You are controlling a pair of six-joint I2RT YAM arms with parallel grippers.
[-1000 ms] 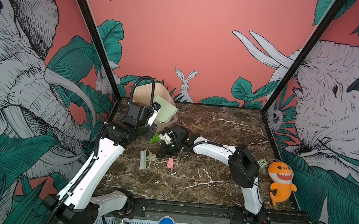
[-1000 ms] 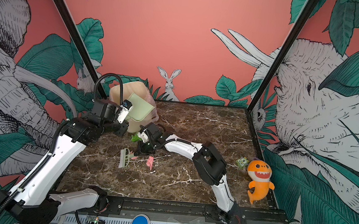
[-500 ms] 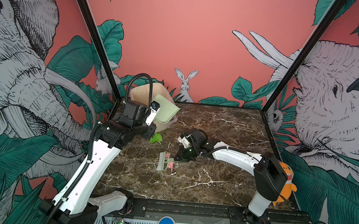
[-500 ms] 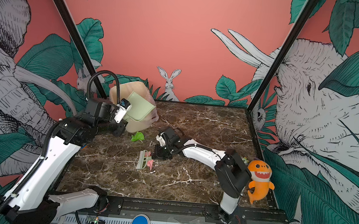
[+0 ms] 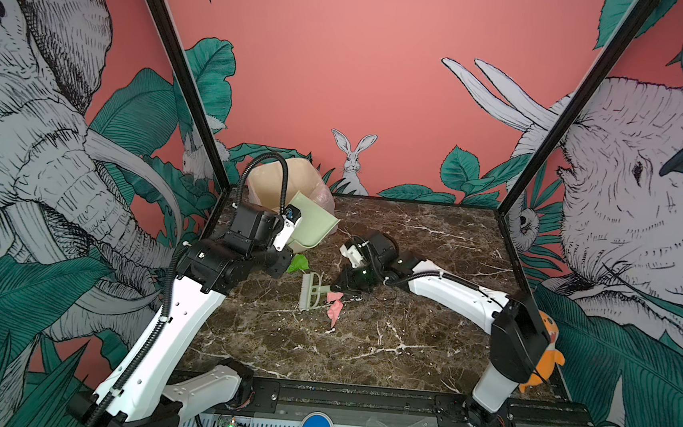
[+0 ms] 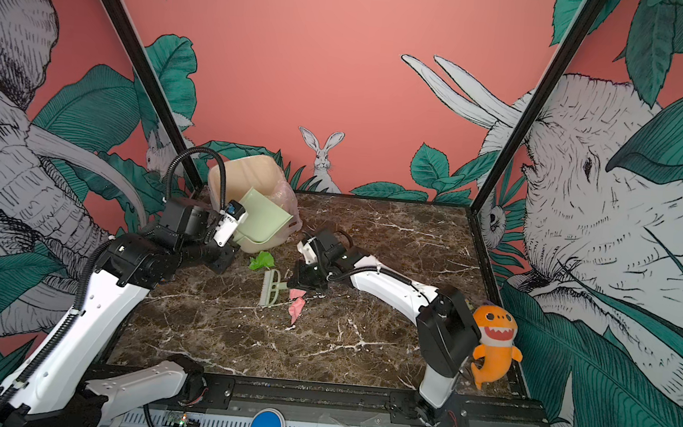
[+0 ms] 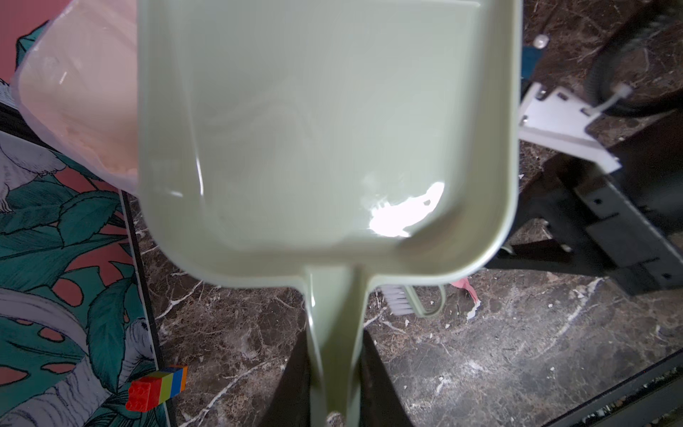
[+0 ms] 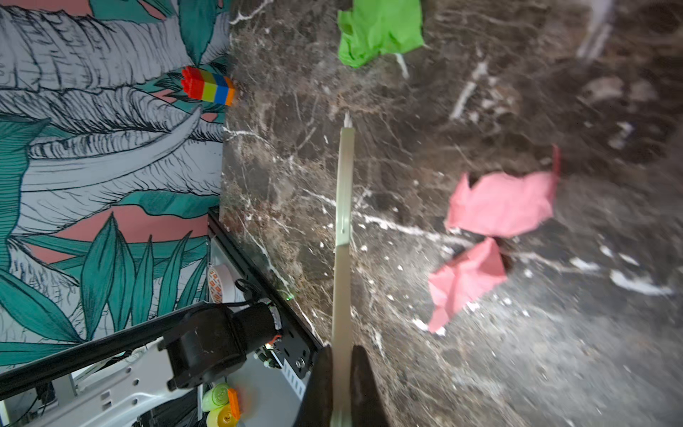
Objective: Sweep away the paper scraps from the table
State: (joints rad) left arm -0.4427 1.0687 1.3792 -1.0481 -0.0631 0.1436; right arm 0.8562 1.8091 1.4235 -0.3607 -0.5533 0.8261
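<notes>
On the dark marble table (image 5: 362, 349) a bright green paper scrap (image 5: 298, 263) lies near the back left. Two pink paper scraps (image 5: 334, 305) lie toward the middle; they also show in the right wrist view (image 8: 502, 207). My right gripper (image 5: 336, 286) is shut on the handle of a pale green brush (image 5: 311, 290), whose head is held above the table just left of the pink scraps. My left gripper (image 5: 287, 248) is shut on the handle of the pale green dustpan (image 5: 314, 225). The dustpan is held up off the table beside the bin, and its tray (image 7: 325, 129) looks empty.
A beige bin (image 5: 276, 176) lined with a clear bag stands in the back left corner. An orange plush toy (image 6: 496, 339) sits at the right edge behind my right elbow. A coloured toy brick (image 7: 157, 386) lies at the left edge. Tiny white crumbs dot the table.
My right arm has drawn the brush rightward across the table, up beside the pink scraps, and its elbow has swung right. The left arm, with the dustpan, shifted slightly toward the front.
</notes>
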